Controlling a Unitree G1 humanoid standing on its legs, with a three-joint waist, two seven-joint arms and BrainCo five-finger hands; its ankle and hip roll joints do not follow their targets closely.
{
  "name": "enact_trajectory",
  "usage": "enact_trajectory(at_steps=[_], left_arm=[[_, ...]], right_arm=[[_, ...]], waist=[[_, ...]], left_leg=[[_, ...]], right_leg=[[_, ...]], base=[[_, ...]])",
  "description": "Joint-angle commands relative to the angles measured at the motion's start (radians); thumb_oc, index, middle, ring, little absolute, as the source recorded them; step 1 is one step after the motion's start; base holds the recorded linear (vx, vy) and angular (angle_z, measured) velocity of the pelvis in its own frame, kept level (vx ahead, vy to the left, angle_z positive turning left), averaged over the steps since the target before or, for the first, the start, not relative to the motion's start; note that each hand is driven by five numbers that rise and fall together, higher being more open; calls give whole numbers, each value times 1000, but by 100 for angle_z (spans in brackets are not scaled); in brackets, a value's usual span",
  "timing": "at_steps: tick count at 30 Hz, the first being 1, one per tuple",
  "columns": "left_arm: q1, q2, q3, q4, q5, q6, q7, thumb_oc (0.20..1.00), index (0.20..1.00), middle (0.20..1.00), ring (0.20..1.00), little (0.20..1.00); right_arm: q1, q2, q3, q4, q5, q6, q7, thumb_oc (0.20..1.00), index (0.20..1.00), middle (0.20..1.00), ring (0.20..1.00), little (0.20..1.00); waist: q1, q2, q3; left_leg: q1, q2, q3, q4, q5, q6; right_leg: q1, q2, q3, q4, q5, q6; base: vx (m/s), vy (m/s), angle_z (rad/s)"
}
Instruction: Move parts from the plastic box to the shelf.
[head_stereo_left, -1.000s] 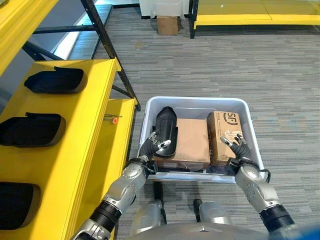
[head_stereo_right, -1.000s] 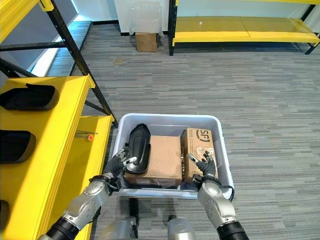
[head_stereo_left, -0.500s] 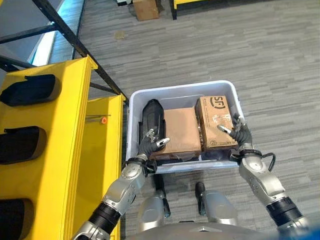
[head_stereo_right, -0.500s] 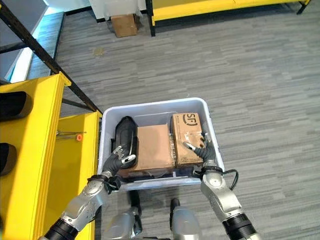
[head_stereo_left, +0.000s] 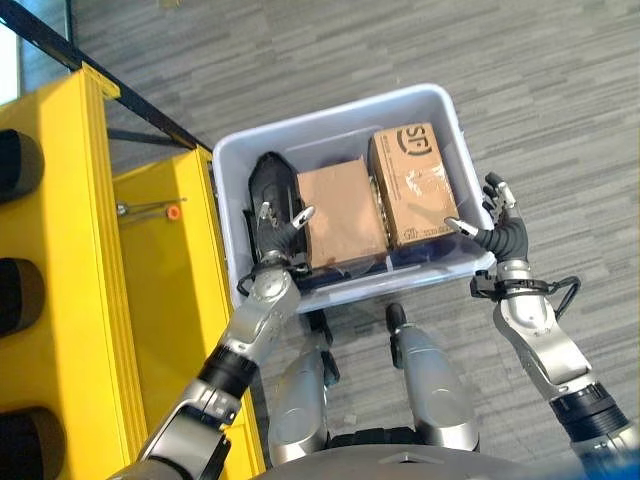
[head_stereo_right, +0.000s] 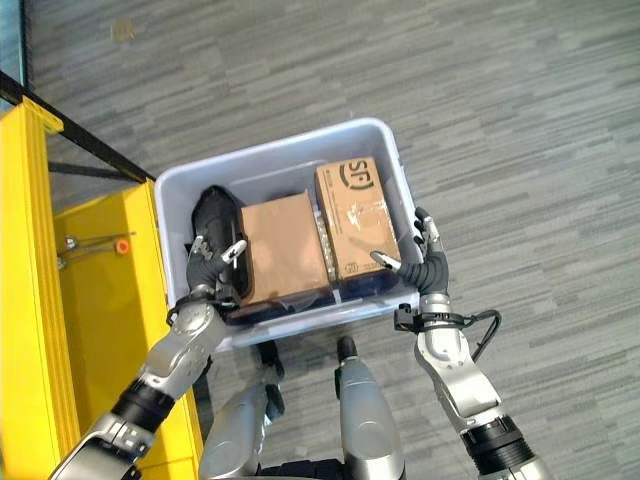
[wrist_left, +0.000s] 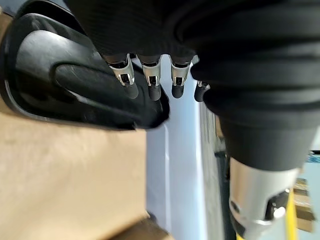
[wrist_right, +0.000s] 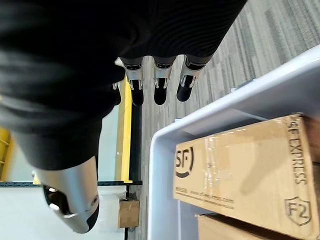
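Under the fingertips of my left hand (head_stereo_left: 278, 228) lies the black part (head_stereo_left: 268, 190), inside the plastic box (head_stereo_left: 440, 105) next to two cardboard boxes (head_stereo_left: 340, 210). The fingers are relaxed and grip nothing yet. My right hand (head_stereo_left: 500, 222) is spread wide just outside the box wall. I fear the part will slip, because it looks smooth, glossy and curved, and it sits tight between the wall and the cardboard. The shelf (head_stereo_left: 60, 230) waits beside my left arm.
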Motion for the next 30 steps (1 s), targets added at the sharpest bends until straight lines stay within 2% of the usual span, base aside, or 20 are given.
enact_trajectory(at_steps=[1,3,7,11,17,27,30], left_arm=[[-34,-14,43,50,61,-63,193,1000,1000,1000,1000,1000],[-83,-30,86,95,102,-80,302,1000,1000,1000,1000,1000],[-133,-42,118,137,168,-55,397,1000,1000,1000,1000,1000],[-195,-43,124,199,181,-31,403,1000,1000,1000,1000,1000],[-273,-37,118,290,199,-7,356,1000,1000,1000,1000,1000],[-404,-34,25,387,218,37,183,1000,1000,1000,1000,1000],[-420,-40,5,409,219,29,155,1000,1000,1000,1000,1000]], right_arm=[[-34,8,-17,-71,-53,-46,-42,1000,1000,1000,1000,1000],[-53,13,-12,-76,-63,-29,-73,1000,1000,1000,1000,1000],[-64,19,-9,-75,-56,-27,-108,1000,1000,1000,1000,1000],[-88,16,-1,-68,-47,-22,-137,1000,1000,1000,1000,1000],[-137,10,6,-50,-27,1,-149,1000,1000,1000,1000,1000],[-190,5,14,-24,3,35,-132,1000,1000,1000,1000,1000],[-199,4,17,-15,10,37,-122,1000,1000,1000,1000,1000]], waist=[[-18,-49,-18],[-22,-64,-1],[-20,-82,-1],[-18,-101,-1],[-19,-119,-1],[-43,-138,-1],[-50,-142,-1]], left_leg=[[-56,-31,-70,74,-99,-3],[-84,-32,-69,86,-100,-2],[-144,-31,-69,96,-97,2],[-208,-34,-70,113,-97,5],[-281,-36,-68,155,-107,7],[-355,-39,-55,203,-121,8],[-360,-39,-52,209,-125,7]], right_leg=[[1,-7,-83,-42,7,15],[-28,0,-78,-27,4,13],[-91,6,-72,-11,7,17],[-159,13,-69,11,8,17],[-228,16,-63,42,8,16],[-309,24,-48,74,16,16],[-315,26,-45,75,17,16]], base=[[-77,15,-4],[-51,-6,-2],[-52,-37,-2],[-46,-38,-1],[-7,-7,-2],[-5,5,-2],[-7,7,-5]])
